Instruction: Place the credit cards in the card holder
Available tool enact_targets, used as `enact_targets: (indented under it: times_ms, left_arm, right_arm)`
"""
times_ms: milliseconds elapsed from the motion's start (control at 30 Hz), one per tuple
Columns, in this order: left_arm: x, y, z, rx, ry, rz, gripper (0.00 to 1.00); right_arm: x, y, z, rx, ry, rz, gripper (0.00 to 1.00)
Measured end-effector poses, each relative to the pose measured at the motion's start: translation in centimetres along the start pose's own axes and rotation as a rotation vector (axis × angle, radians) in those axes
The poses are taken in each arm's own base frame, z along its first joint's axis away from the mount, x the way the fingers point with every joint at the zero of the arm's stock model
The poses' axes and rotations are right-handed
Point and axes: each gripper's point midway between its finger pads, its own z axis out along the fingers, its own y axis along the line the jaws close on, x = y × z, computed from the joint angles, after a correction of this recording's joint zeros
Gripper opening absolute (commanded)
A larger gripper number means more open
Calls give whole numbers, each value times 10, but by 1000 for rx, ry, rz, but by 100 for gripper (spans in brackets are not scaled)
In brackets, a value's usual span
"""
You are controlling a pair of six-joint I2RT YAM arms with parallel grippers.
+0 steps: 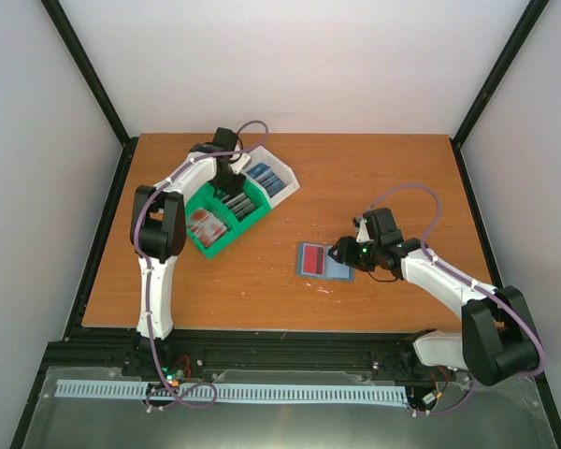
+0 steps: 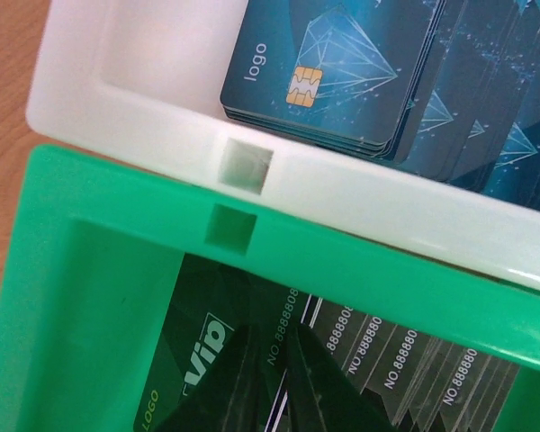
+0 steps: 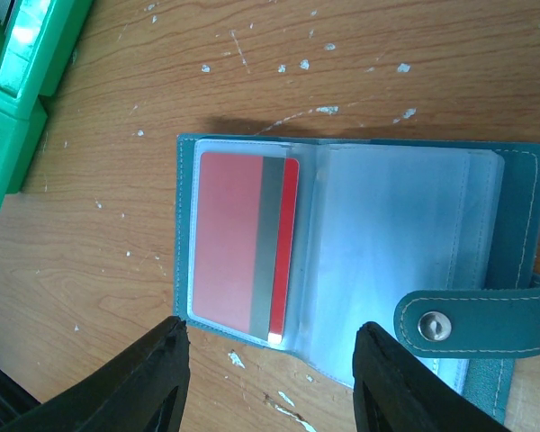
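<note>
The teal card holder [image 3: 513, 225] lies open on the table, and a red credit card with a grey band [image 3: 238, 238] sits in its left clear pocket. My right gripper [image 3: 270, 360] is open just at the holder's near edge, touching nothing. From above, this gripper [image 1: 341, 253] is at the right side of the holder [image 1: 324, 261]. My left gripper [image 2: 274, 346] is down inside the green bin [image 2: 342, 279], its fingers [image 2: 233, 386] closing on the edge of a dark credit card [image 2: 288, 360] among several dark cards [image 2: 387, 360].
A white bin [image 2: 360, 193] holding a stack of blue diamond-print cards [image 2: 324, 72] touches the green bin's far side. The green bin's front compartment [image 1: 204, 223] holds red cards. The holder's strap with a snap [image 3: 472, 324] lies across its right page.
</note>
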Motion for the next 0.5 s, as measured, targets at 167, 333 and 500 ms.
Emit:
enact_targets:
  times_ms: [167, 333, 500]
  left_arm:
    - [-1, 5, 1, -28, -9, -1, 9]
    - [-2, 7, 1, -42, -13, -1, 6]
    - [-3, 11, -1, -62, -21, -2, 4]
  right_arm:
    - [0, 0, 0, 0, 0, 0, 50]
    - [0, 0, 0, -1, -1, 0, 50]
    - [-1, 1, 0, -4, -5, -3, 50]
